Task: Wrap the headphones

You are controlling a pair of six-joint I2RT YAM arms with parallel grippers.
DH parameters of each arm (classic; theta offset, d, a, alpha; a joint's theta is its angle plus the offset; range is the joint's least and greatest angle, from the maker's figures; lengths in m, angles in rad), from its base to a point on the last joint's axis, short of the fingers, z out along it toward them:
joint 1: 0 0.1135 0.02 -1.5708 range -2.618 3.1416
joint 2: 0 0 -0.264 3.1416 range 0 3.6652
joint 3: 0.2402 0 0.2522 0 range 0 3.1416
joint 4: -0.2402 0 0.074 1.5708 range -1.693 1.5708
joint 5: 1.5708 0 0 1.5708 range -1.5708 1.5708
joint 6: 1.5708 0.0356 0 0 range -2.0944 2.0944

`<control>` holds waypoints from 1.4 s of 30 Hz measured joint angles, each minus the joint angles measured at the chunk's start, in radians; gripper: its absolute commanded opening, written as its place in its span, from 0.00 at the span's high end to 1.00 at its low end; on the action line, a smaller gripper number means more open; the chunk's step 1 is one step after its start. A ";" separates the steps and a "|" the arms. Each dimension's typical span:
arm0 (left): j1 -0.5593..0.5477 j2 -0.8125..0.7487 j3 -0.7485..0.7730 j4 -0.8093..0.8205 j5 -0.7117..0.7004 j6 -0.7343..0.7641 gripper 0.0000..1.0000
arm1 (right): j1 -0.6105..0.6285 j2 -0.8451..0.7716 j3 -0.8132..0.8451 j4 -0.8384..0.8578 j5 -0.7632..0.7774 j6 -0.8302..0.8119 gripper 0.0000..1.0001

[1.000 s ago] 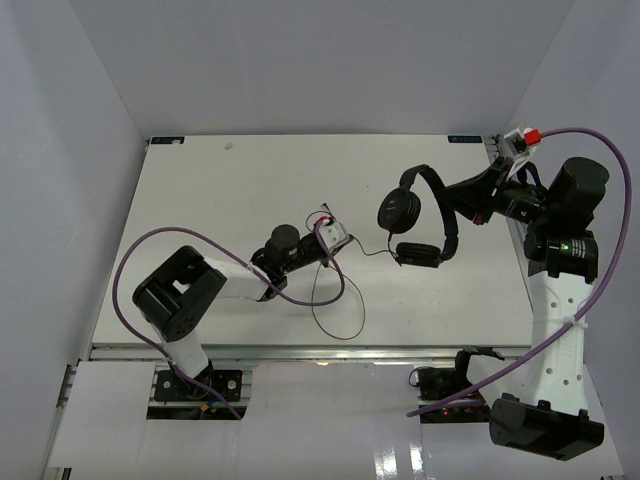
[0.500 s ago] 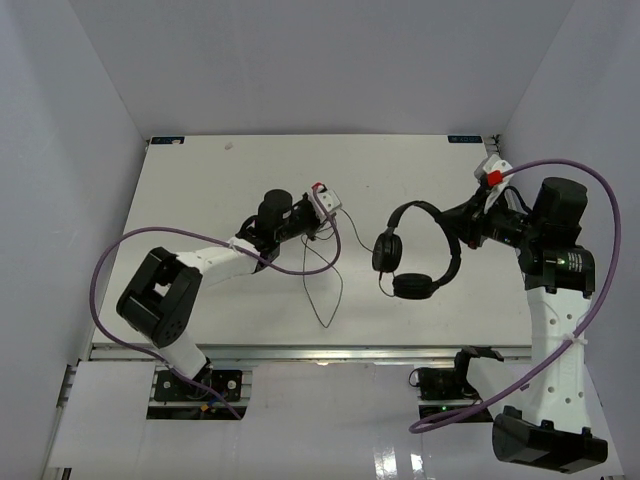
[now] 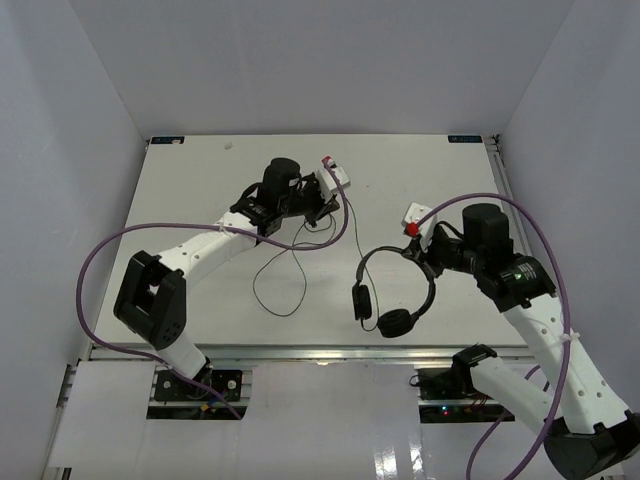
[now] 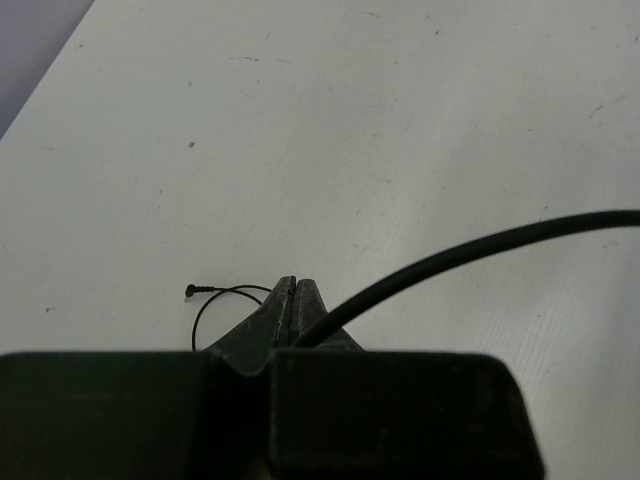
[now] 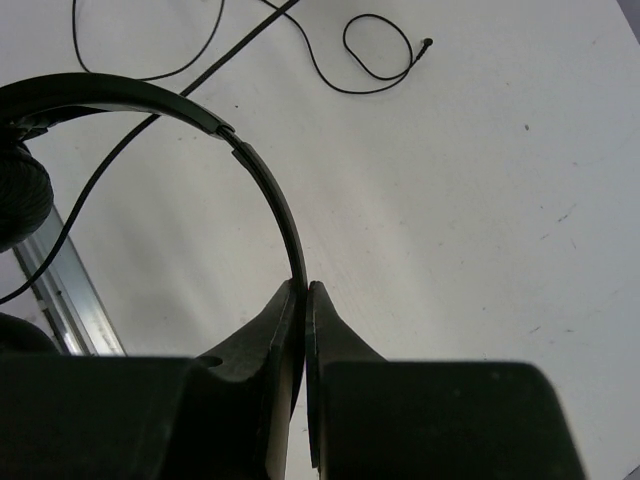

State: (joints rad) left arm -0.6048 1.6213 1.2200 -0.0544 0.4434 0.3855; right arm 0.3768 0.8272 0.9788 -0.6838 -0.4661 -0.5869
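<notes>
1. Grips the headphones (image 3: 393,322) by the thin headband (image 5: 270,190) in the right gripper (image 5: 303,285), jaws closed on the band. Hangs them earcups down, seemingly off the surface, close to the near edge of the table (image 3: 200,200), right of the middle.
2. Pinches the cord (image 4: 480,248) in the left gripper (image 4: 293,284), jaws pressed flat together on it, toward the far middle of the table. Leaves the rest lying in slack loops, with the plug (image 4: 190,292) free on the table.
3. Risks the thin cord slipping out of so narrow a pinch if pulled sideways.
4. Risks the smooth headband swivelling or sliding in the right jaws once the cord goes taut.
5. Risks dropping the headphones off the table, being so near the edge.
6. Risks knotting the loose loops if wound too fast.
</notes>
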 measured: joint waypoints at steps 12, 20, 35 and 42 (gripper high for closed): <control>0.000 -0.007 0.146 -0.280 0.005 -0.046 1.00 | 0.173 0.092 -0.104 0.221 0.510 0.178 0.92; 0.000 -0.016 0.267 -0.412 -0.003 -0.117 1.00 | 0.173 0.099 -0.129 0.377 0.722 0.265 0.92; -0.003 0.022 0.566 -0.549 0.190 -0.296 1.00 | 0.173 0.204 -0.195 0.676 0.913 0.397 0.92; -0.085 0.095 0.550 -0.556 0.291 -0.434 1.00 | 0.173 0.269 -0.197 0.796 0.975 0.416 0.92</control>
State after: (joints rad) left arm -0.6893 1.7160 1.7697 -0.6103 0.7349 -0.0489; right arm 0.5501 1.0966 0.7822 0.1118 0.5088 -0.1704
